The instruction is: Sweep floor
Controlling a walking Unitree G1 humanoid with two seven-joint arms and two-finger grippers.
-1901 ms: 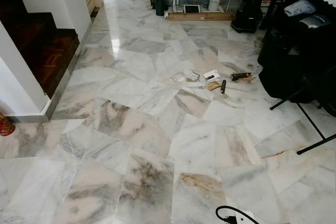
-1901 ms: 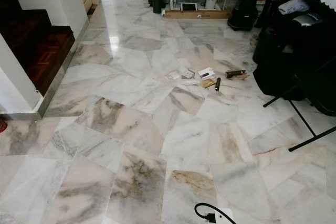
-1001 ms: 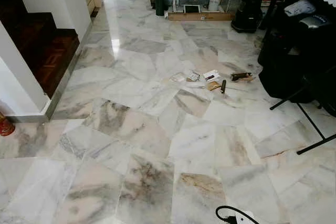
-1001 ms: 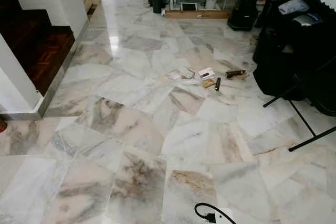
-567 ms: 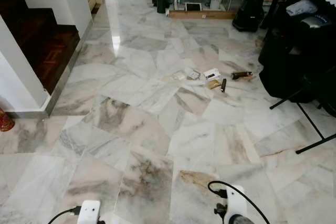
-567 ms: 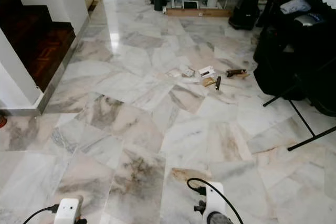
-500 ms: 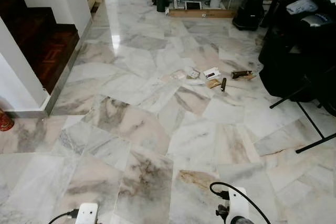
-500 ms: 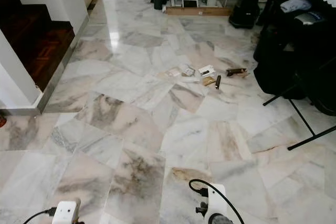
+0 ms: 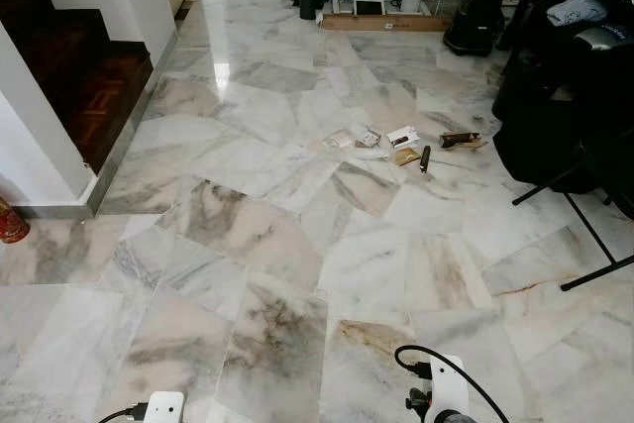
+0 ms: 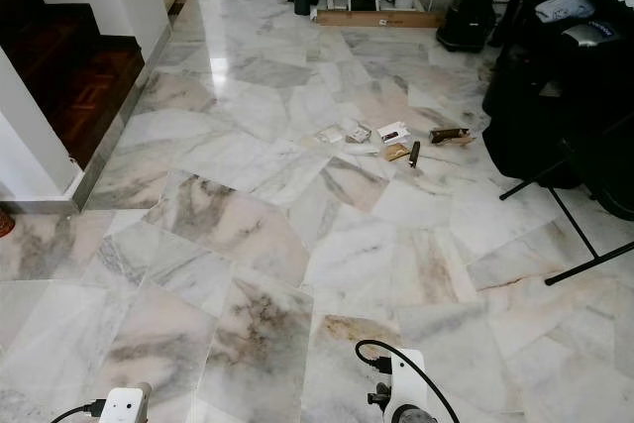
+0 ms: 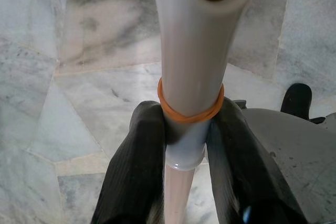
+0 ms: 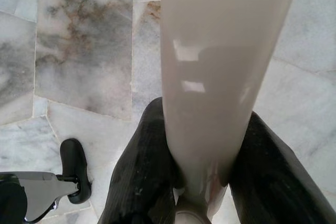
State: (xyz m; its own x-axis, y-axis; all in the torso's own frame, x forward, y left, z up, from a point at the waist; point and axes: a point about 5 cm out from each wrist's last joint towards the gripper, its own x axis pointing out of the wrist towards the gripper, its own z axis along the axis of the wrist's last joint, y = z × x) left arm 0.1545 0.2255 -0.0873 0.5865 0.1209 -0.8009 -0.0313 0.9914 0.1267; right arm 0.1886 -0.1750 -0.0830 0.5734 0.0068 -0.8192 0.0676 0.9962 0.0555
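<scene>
Head views: a polished white and grey-veined marble floor [image 9: 258, 235] runs ahead. A small scatter of litter [image 9: 401, 144], pale paper scraps, a tan piece and a short dark stick-like item, lies well ahead toward the right; individual pieces are too small to identify. Dark wooden stair steps [image 9: 69, 76] sit on the left behind a white wall. Black bags and covered equipment [image 9: 565, 96] stand on the right, cut off by the frame edge, with thin black stand legs [image 9: 584, 235] reaching onto the floor. At the bottom edge, two white wrist housings with black cables [image 9: 441, 398] are partly cropped.

Left wrist view: the left end effector [image 11: 185, 135] has its two black fingers [image 11: 134, 177] clamped on a pale cream plastic handle [image 11: 191, 66], just below an orange rubber band [image 11: 190, 109] encircling it. The handle's upper end widens to an opening that is cut off. A grey robot part shows at one corner, out of focus.

Right wrist view: the right end effector [image 12: 202, 161] is clamped on a broad cream plastic shaft [image 12: 220, 61], fingers [image 12: 142, 177] pressed to both sides. The shaft's ends are cropped, so the tool it belongs to cannot be made out, nor whether both shafts are one tool.
</scene>
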